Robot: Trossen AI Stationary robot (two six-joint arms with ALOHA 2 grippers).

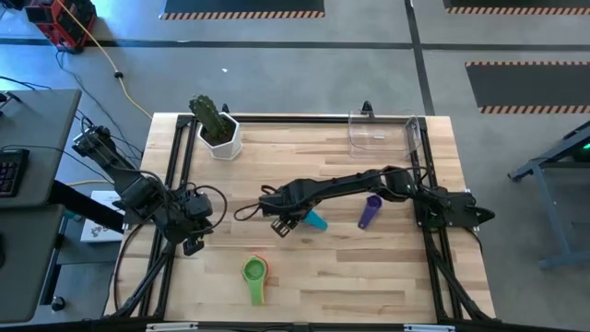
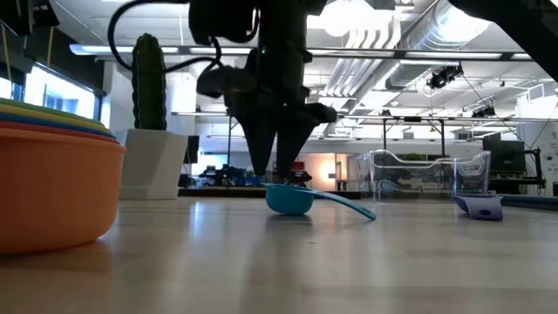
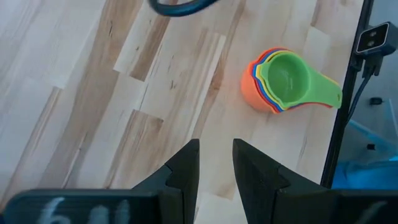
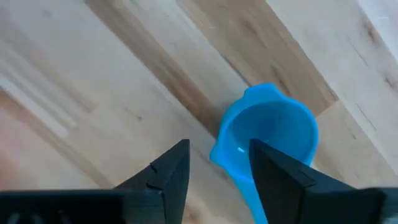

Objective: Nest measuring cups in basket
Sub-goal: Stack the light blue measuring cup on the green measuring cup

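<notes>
R gripper [image 4: 214,165] — over blue cup [image 4: 268,134]

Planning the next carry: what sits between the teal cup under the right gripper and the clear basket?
In the high view, only the right arm lies between the teal cup and the basket; the rest is bare table.

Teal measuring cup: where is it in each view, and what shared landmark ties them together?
High view: teal measuring cup at table centre, beside the right tool.
Low view: centre, on the tabletop under that tool, handle pointing picture-right.
Left wrist view: not in it.
Right wrist view: just beyond the fingertips.
Shared landmark: the right tool itself, next to the cup wherever it appears.
</notes>
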